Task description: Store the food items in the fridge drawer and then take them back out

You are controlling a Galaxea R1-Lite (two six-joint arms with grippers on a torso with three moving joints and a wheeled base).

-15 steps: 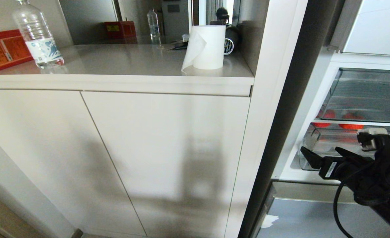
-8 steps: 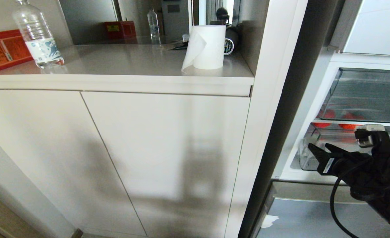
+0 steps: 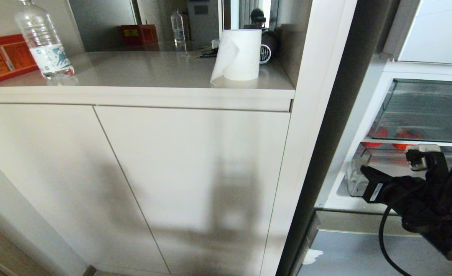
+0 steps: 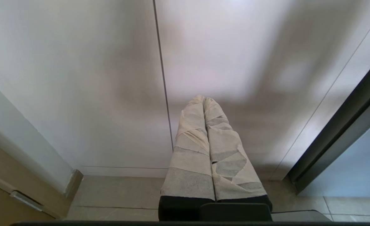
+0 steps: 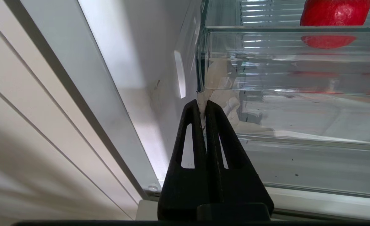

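The fridge drawer (image 3: 354,184) is a clear plastic box low in the open fridge, with white tape scraps on its front corner (image 5: 217,72). My right gripper (image 3: 364,171) is at that corner, and in the right wrist view its black fingers (image 5: 202,103) are shut on the taped edge. Two red food items (image 3: 379,134) (image 3: 406,137) show through the glass behind the shelf edge above the drawer front; one (image 5: 332,12) is large in the right wrist view. I cannot tell whether they lie in the drawer or on the shelf. My left gripper (image 4: 203,98), tape-wrapped and shut, is parked facing a cabinet door.
A white cabinet (image 3: 191,172) with a counter fills the left, holding a paper towel roll (image 3: 239,53), a water bottle (image 3: 43,42) and a red box (image 3: 3,57). The fridge's dark side frame (image 3: 337,115) stands between cabinet and drawer. A lower grey drawer front (image 3: 364,253) lies below.
My right gripper's fingers went from wide open to shut on the drawer's taped corner, and the hand barely moved. The left arm kept still.
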